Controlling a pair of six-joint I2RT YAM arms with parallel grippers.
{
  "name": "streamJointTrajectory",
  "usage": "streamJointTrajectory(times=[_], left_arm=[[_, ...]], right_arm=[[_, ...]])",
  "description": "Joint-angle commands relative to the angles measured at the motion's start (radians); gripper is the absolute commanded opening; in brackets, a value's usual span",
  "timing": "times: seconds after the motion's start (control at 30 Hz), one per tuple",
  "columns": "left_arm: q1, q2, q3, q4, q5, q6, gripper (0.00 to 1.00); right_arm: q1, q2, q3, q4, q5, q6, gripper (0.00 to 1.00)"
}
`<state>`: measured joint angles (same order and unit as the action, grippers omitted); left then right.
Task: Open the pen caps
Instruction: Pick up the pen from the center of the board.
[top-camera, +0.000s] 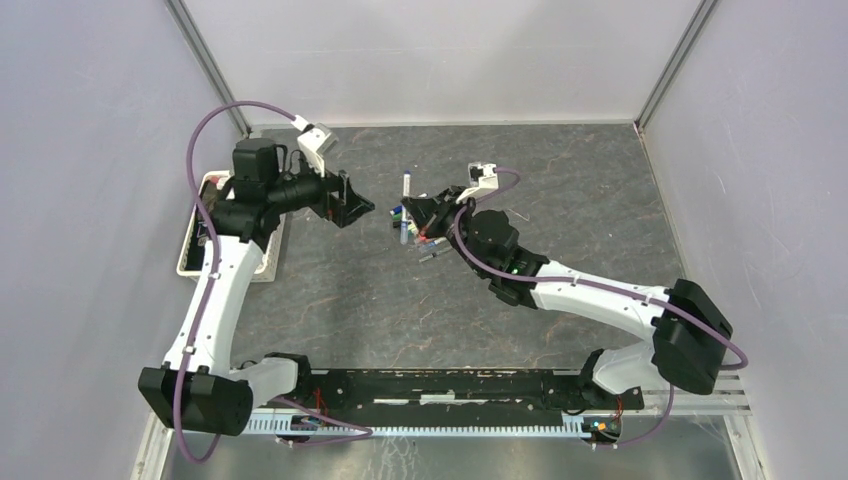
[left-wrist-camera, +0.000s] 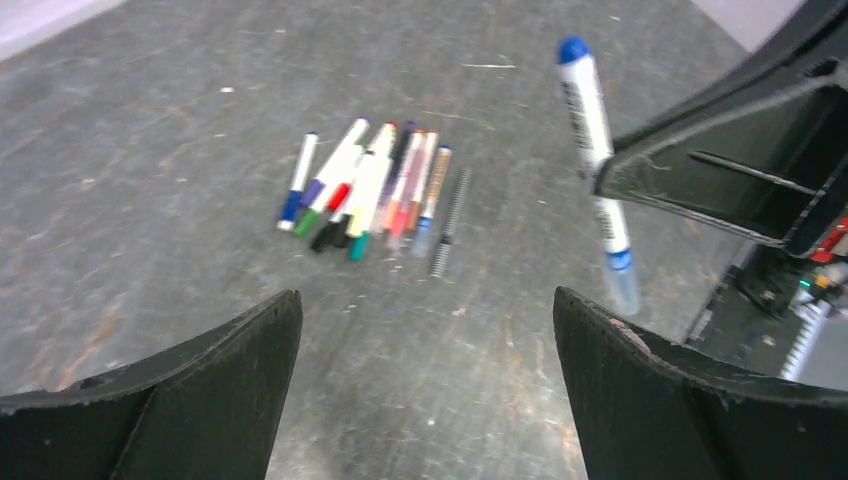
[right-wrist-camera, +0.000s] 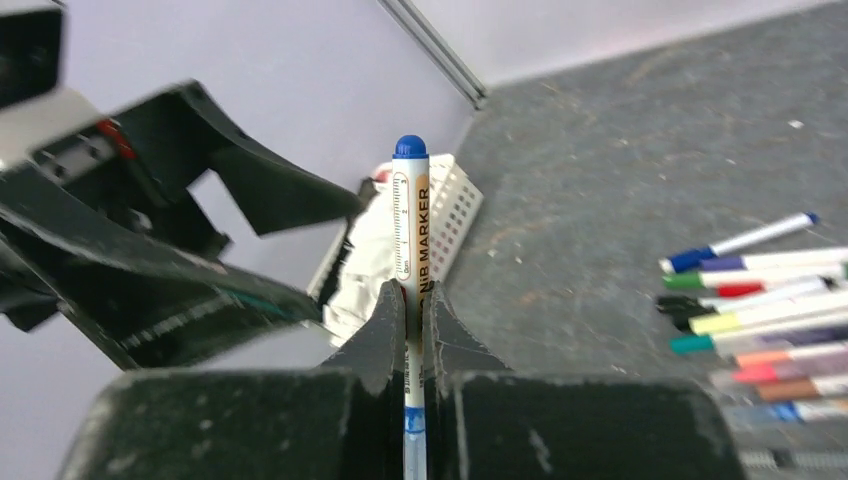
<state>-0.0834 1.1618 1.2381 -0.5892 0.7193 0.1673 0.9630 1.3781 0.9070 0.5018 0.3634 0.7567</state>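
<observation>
- One white slotted basket (top-camera: 190, 262) at the left edge of the table (top-camera: 600, 180), partly under the left arm. Something white and crumpled inside in the right wrist view, kind not clear.
- About a dozen pens (left-wrist-camera: 372, 190) flat on the table near its middle, packed side by side in one pile just on the near side of the right gripper. Barrels white or grey.
- Small coloured caps (right-wrist-camera: 688, 282) on the ends of those pens, blue, green, red, black, yellow, teal and orange among them. All seemingly in place.
- Beside the pile, a dark ribbed rod (left-wrist-camera: 450, 218), parallel with the pens and just apart from the nearest one.
- Right gripper (right-wrist-camera: 412, 300) clenched tight on a single pen (right-wrist-camera: 411, 215), lifted clear of the pile and standing roughly on end in the left wrist view.
- On that pen, a white printed barrel with a rounded blue end on top, then a blue band and a pale see-through end below the jaws.
- Left gripper (left-wrist-camera: 425, 298) spread wide and grasping nothing, facing the lifted pen from the left, near it but not touching.
</observation>
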Motion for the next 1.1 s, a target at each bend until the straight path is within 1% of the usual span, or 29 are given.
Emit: streamJointTrajectory(times=[0.0,0.17,0.3,0.37,0.5,0.6,0.67,0.87,0.9,1.0,1.03,1.07], left_arm=[[-0.063,-0.017,-0.007,-0.017,0.102,-0.090,1.00],[-0.126,-0.034,-0.062,-0.020,0.120,-0.120,1.00],[-0.155,-0.038,-0.073,-0.020,0.168,-0.158,1.00],[-0.169,-0.039,-0.077,-0.018,0.169,-0.161,1.00],[-0.173,-0.038,-0.089,-0.004,0.172,-0.164,1.00],[-0.173,-0.038,-0.096,0.002,0.176,-0.161,0.96],[-0.173,-0.036,-0.095,0.006,0.174,-0.147,0.89],[-0.173,-0.034,-0.080,0.017,0.167,-0.121,0.42],[-0.173,-0.036,-0.079,0.018,0.159,-0.121,0.40],[-0.173,-0.039,-0.078,0.018,0.148,-0.117,0.39],[-0.173,-0.040,-0.080,0.018,0.151,-0.113,0.36],[-0.173,-0.042,-0.081,0.019,0.151,-0.107,0.31]], right_arm=[[0.043,0.045,0.086,0.205,0.072,-0.035,0.00],[0.070,0.071,0.110,0.242,0.104,-0.034,0.00],[0.083,0.081,0.098,0.259,0.122,-0.016,0.00],[0.088,0.081,0.088,0.278,0.129,0.000,0.00],[0.097,0.084,0.091,0.285,0.142,0.004,0.00],[0.100,0.080,0.080,0.292,0.136,0.007,0.00],[0.100,0.079,0.071,0.292,0.127,0.019,0.00],[0.107,0.066,0.031,0.278,0.110,0.039,0.00],[0.109,0.062,0.024,0.275,0.111,0.041,0.00],[0.113,0.055,-0.001,0.273,0.116,0.048,0.00],[0.114,0.053,-0.008,0.273,0.116,0.054,0.00],[0.115,0.050,-0.016,0.271,0.114,0.059,0.00]])
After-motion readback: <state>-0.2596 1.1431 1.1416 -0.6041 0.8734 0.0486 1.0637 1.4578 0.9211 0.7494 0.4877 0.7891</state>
